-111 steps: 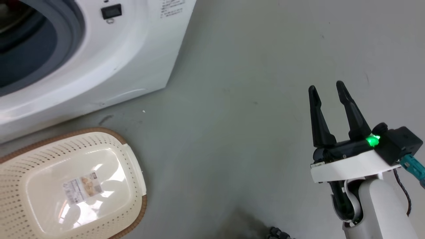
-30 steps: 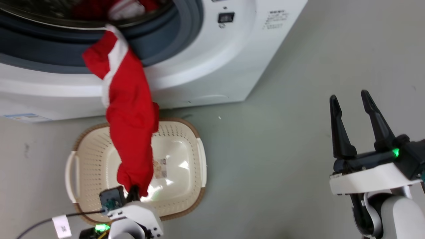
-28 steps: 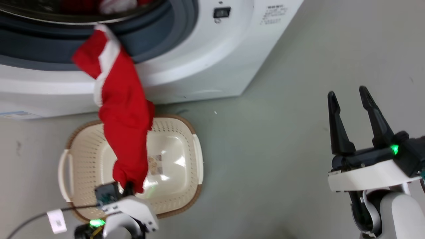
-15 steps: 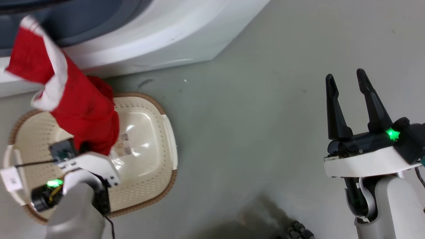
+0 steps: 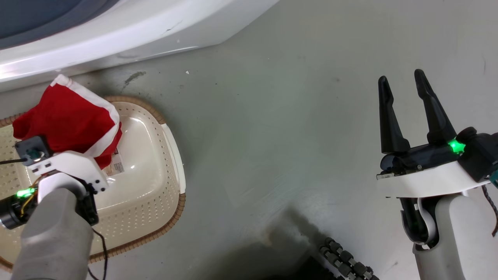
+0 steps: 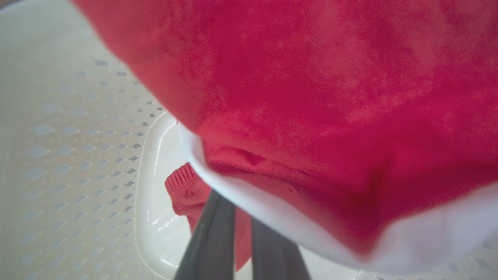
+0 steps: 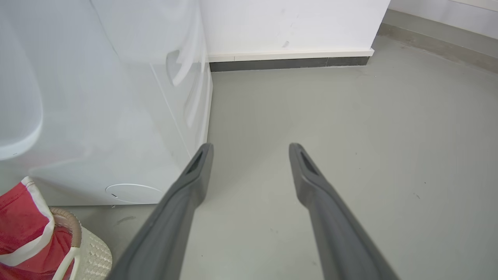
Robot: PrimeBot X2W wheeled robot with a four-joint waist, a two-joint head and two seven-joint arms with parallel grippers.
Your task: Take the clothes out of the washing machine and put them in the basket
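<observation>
My left gripper (image 6: 241, 221) pinches the red garment (image 5: 66, 116), bunched directly over the basket (image 5: 173, 144); my right gripper (image 5: 400, 77) sits spread, empty, well away.

surface: smooth grey-green floor (image 5: 272, 116) | standing on it: white washing machine (image 5: 116, 31), far left, base flat on the floor | cream basket (image 5: 177, 210) with brown rim, just in front of the machine, not touching it | marks: dark scuff (image 5: 134, 77) between machine and basket; small white speck (image 5: 187, 72) beside it | near edge: black ridged rollers (image 5: 346, 260) in shadow
</observation>
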